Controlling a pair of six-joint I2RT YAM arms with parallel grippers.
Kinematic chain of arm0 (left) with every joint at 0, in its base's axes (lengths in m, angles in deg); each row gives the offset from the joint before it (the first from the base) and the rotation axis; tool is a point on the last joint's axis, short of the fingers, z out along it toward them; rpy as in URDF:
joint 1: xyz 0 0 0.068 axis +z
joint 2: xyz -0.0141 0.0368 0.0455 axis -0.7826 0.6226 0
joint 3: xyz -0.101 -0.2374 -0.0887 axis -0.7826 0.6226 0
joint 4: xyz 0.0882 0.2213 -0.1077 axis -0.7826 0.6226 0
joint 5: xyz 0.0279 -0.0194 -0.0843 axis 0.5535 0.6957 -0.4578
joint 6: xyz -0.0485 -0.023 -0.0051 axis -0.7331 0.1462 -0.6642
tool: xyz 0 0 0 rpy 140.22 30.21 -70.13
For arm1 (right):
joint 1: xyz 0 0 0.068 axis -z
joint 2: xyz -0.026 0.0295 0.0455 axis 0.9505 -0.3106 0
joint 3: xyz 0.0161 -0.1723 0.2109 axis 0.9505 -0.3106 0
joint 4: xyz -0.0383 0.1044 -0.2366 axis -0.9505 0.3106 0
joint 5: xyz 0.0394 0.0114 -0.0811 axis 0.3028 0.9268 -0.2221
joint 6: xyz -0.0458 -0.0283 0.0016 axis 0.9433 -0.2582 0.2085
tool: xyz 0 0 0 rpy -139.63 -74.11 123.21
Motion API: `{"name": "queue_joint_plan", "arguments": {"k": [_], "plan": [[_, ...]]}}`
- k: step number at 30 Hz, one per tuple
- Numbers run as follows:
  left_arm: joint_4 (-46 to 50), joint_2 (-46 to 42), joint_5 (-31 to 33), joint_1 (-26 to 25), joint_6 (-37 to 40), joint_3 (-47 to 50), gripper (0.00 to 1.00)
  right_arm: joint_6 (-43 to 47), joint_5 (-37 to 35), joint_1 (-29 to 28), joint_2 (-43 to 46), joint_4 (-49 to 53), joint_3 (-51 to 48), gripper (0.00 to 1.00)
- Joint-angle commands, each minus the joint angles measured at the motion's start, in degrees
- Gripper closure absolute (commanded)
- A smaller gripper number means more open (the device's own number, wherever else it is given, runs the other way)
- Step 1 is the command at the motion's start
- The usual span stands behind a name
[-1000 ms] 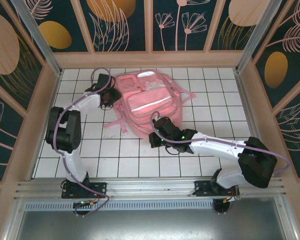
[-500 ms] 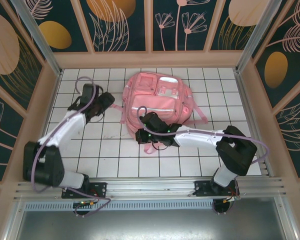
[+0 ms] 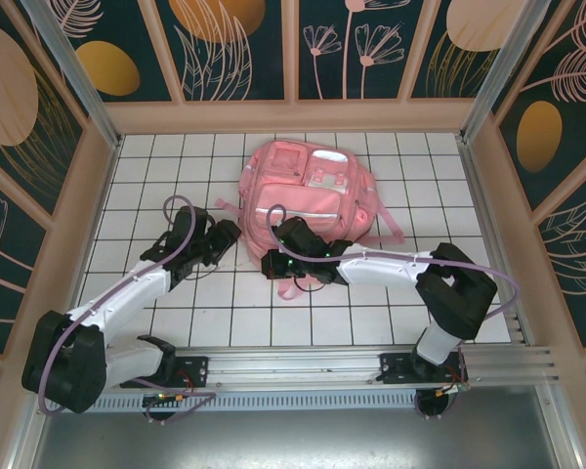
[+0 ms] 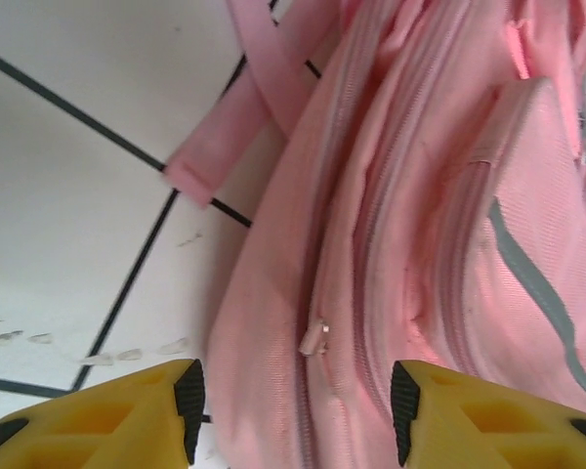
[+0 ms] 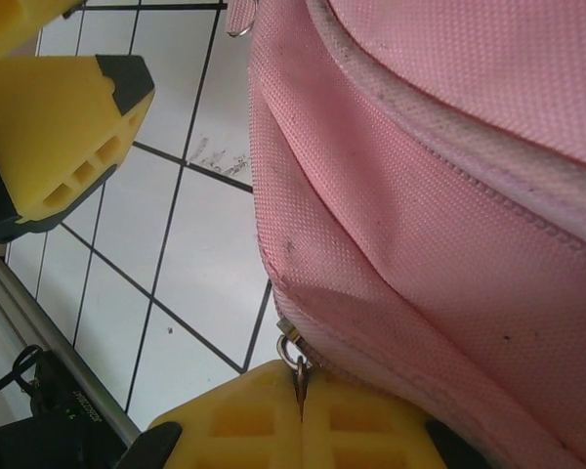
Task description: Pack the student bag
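Both tools stand at the bag's [image 3: 308,191] near-left corner.
Right tool [image 5: 301,391] clamps the zip pull [image 5: 295,354]; left tool [image 4: 293,401], half open and empty, faces the bag's left side.

No lettering, brand, number or sign can be read anywhere. The white patches [image 3: 324,179] on the student bag [image 3: 308,210], at twelve o'clock on the worktop [image 3: 420,195], are too small to decipher.

Fingers [image 4: 107,415] apart at student bag [image 4: 420,244]; zipper pull [image 4: 315,339] near gap; strap [image 4: 236,117] on tiles [image 4: 68,215].
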Motion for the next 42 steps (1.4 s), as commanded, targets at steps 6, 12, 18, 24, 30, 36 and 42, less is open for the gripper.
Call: {"name": "queue_joint_plan", "arguments": {"k": [6, 12, 18, 24, 30, 36, 42], "plan": [[-6.00, 5.69, -1.03, -5.33, -3.49, -0.20, 0.50, -0.84, 1.77, -0.14, -0.37, -3.48, 1.89, 1.00], [-7.23, 7.20, -0.19, -6.11, -2.91, 0.76, 0.64, -0.90, 1.94, -0.31, -0.65, -3.31, 2.37, 1.00], [-6.54, 10.07, 1.79, -6.11, -0.29, -0.58, 0.84, 0.11, 0.09, -1.71, -0.95, -0.94, 2.96, 1.00], [-6.87, 11.12, 2.91, -6.11, 1.68, -1.10, 1.00, 0.34, -2.07, -1.91, -0.54, 1.92, 1.97, 1.00], [-5.04, 10.93, 5.87, -6.11, 3.40, -1.48, 1.00, 2.38, -4.07, -1.90, -0.73, 8.43, 2.76, 1.00], [-4.34, 11.69, 7.68, -6.10, 3.65, -1.08, 1.00, 3.46, -2.92, -1.81, 0.59, 13.90, 2.03, 1.00], [-2.87, 11.62, 9.71, -6.11, 4.34, -1.76, 1.00, 4.08, -3.66, -1.72, 3.30, 18.29, -0.05, 1.00]]}}
